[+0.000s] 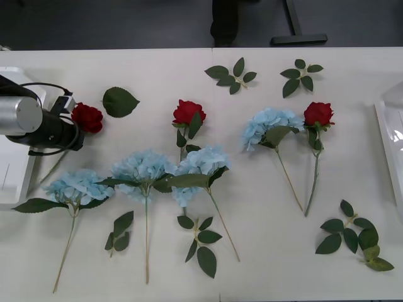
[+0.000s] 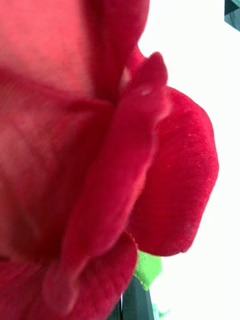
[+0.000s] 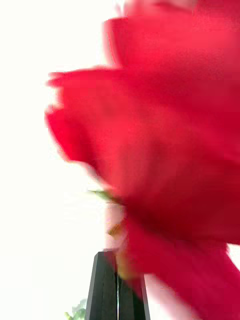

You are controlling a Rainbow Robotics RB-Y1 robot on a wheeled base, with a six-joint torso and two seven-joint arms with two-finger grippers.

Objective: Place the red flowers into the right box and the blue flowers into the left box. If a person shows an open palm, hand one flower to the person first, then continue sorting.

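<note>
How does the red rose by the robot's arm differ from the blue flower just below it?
The red rose is a small, tight bloom, gripped by the shut left tool. The blue flower is a pale, wider, fluffy cluster, lying flat on the table with nothing touching it. Both have thin green stems.

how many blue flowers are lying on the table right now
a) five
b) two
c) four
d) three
c) four: in the front view three blue flowers lie in a row left of centre, at and, and one more lies farther right beside a red rose. The left gripper holds another red flower at the left.
</note>
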